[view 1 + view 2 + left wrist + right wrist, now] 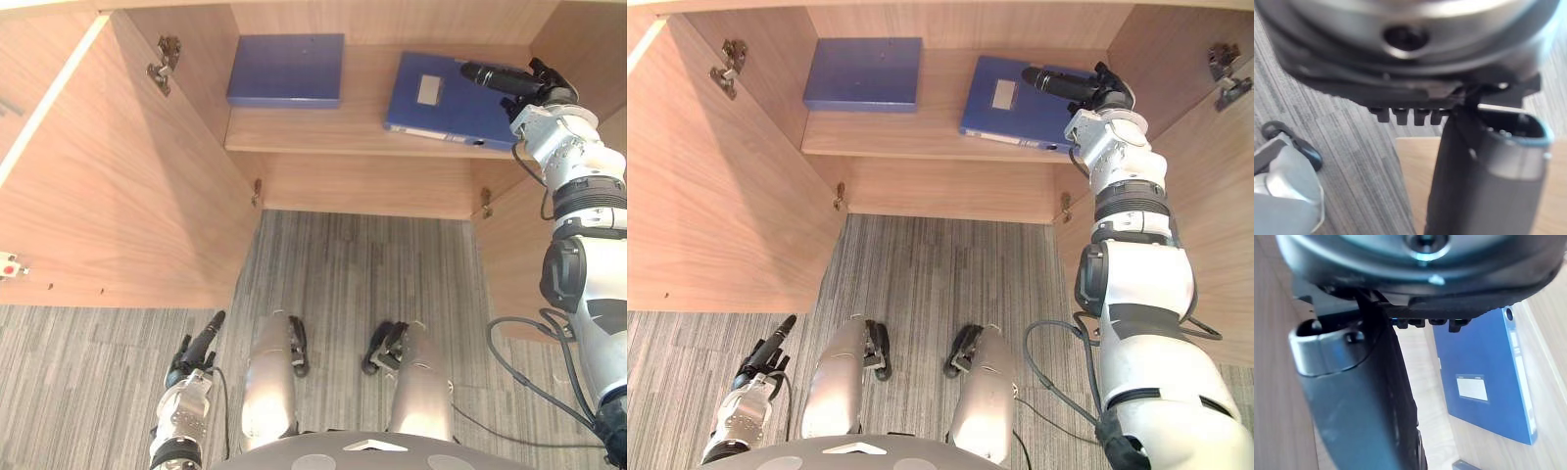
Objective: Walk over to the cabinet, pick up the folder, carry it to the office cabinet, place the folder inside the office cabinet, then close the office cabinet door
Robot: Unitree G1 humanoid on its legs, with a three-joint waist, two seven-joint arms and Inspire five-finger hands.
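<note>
The folder (pixel 443 98) lies flat on the shelf (pixel 323 132) of the open cabinet (pixel 118 196), toward the shelf's right end, its label facing up and its front right corner at the shelf's front edge. A second folder (pixel 286 69) lies flat at the shelf's left end, apart from the first. The right hand (pixel 517 82) reaches over the folder's right rear corner, fingers straight and holding nothing; the right wrist view shows the folder apart from it. The left hand (pixel 199 349) hangs low over the floor (pixel 353 264), fingers straight, empty.
</note>
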